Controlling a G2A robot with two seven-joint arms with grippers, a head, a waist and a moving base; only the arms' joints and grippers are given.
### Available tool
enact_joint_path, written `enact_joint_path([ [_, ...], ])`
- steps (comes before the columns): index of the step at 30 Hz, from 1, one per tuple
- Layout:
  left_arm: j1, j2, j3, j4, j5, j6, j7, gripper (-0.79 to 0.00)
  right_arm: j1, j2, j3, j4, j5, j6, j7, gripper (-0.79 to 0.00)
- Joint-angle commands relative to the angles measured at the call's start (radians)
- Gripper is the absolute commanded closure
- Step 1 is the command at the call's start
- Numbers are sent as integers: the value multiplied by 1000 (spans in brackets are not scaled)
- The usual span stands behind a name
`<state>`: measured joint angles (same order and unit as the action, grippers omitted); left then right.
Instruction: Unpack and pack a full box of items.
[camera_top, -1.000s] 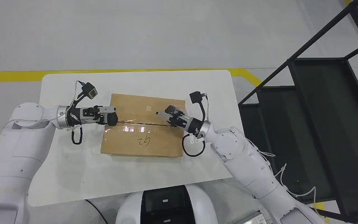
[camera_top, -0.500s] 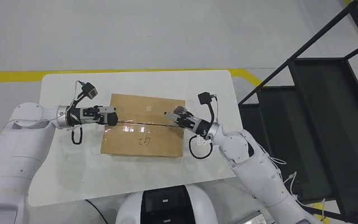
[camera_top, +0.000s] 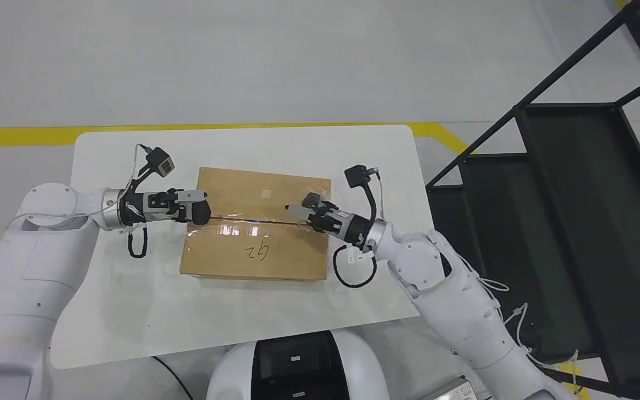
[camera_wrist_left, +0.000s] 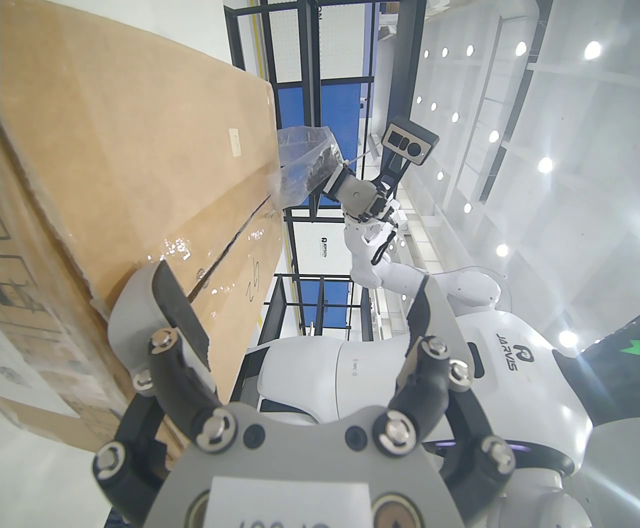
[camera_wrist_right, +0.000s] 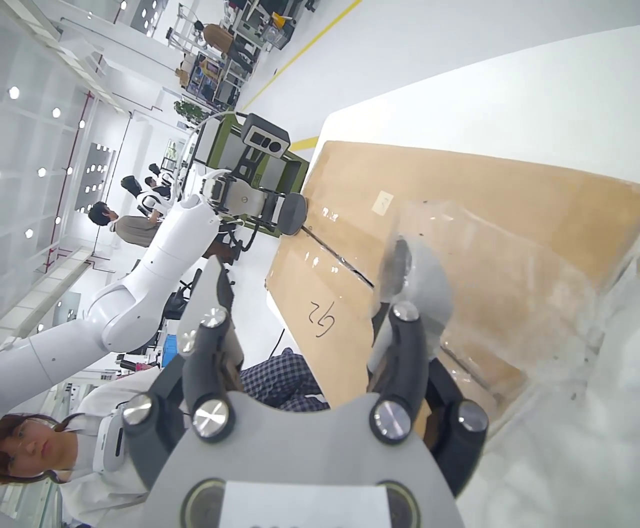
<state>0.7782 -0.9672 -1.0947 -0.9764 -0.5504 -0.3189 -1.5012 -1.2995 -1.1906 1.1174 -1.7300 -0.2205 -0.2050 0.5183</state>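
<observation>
A brown cardboard box (camera_top: 255, 240) is set on the white desk (camera_top: 120, 300), flaps shut, shiny clear tape (camera_top: 235, 218) stuck along the seam, a scribble (camera_top: 260, 252) inked on the near flap, small pale sticker (camera_top: 266, 192) on the far one. The left gripper (camera_top: 202, 212) is parked at one seam end, jaws spread, one finger laid on the box. The right gripper (camera_top: 300, 211) is held at the other end, jaws spread too, crinkly clear film (camera_wrist_right: 500, 260) draped over one finger

White glossy arms (camera_top: 60, 205) carry black cables (camera_top: 135, 245); left claw (camera_wrist_left: 295, 287) and right claw (camera_wrist_right: 310, 265) show grey fingers (camera_wrist_left: 150, 295), black linkages (camera_wrist_left: 175, 370), silver screws (camera_wrist_left: 215, 432).
</observation>
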Motion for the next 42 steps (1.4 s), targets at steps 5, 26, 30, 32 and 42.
enact_joint_path([
  [5,0,0,0,0,0,0,0,-785,49,-12,-51,35,-6,-7,-2,0],
  [26,0,0,0,0,0,0,0,-785,177,-56,-212,178,-55,26,22,0],
  [30,0,0,0,0,0,0,0,-785,203,-65,-229,205,-64,32,3,0],
  [32,0,0,0,0,0,0,0,-785,211,-69,-234,214,-64,33,-3,0],
  [42,0,0,0,0,0,0,0,-785,230,-82,-255,245,-75,45,0,0],
])
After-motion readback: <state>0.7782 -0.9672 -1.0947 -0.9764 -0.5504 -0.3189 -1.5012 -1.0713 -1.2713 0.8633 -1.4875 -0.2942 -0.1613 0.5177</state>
